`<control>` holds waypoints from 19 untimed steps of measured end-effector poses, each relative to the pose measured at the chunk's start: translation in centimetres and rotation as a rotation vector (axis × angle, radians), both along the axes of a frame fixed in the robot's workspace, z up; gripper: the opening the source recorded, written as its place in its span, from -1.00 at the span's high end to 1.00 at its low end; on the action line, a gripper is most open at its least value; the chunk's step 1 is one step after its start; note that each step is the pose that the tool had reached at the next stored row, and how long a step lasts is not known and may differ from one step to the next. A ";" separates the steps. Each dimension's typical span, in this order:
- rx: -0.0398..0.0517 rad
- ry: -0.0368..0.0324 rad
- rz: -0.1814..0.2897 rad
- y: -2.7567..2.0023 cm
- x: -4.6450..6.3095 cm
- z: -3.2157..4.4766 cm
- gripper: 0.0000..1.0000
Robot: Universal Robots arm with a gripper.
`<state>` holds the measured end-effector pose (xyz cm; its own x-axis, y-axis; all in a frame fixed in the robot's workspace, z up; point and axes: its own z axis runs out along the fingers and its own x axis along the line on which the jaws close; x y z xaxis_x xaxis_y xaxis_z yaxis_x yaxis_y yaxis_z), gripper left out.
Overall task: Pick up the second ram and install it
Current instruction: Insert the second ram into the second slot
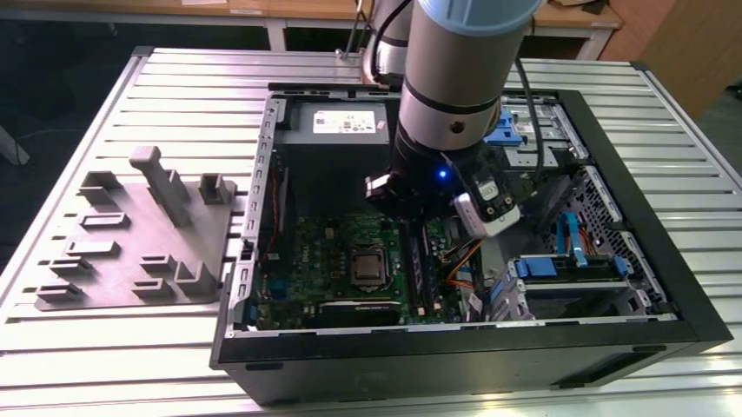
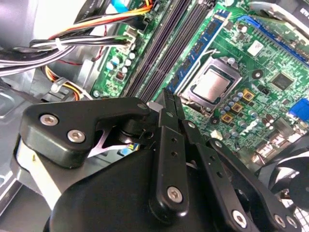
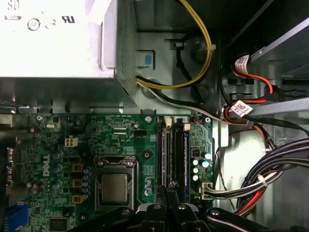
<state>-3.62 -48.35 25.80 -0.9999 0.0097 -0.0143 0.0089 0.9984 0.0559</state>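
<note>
Insertion step judged in hand: gripper (image 2: 171, 94) pinched shut, apparently on the mostly hidden ram stick, is held over the memory slots (image 1: 420, 265) at the exterior view's right of the processor (image 1: 368, 268); square alignment, even pressure needed.

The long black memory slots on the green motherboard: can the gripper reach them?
Probably yes. The black gripper hangs over the long black memory slots in the open black case; the cable bundle lies beside, not between.
</note>
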 end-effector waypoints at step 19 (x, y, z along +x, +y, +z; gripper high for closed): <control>-0.0002 0.0001 0.000 -0.18 0.5 -1.85 0.76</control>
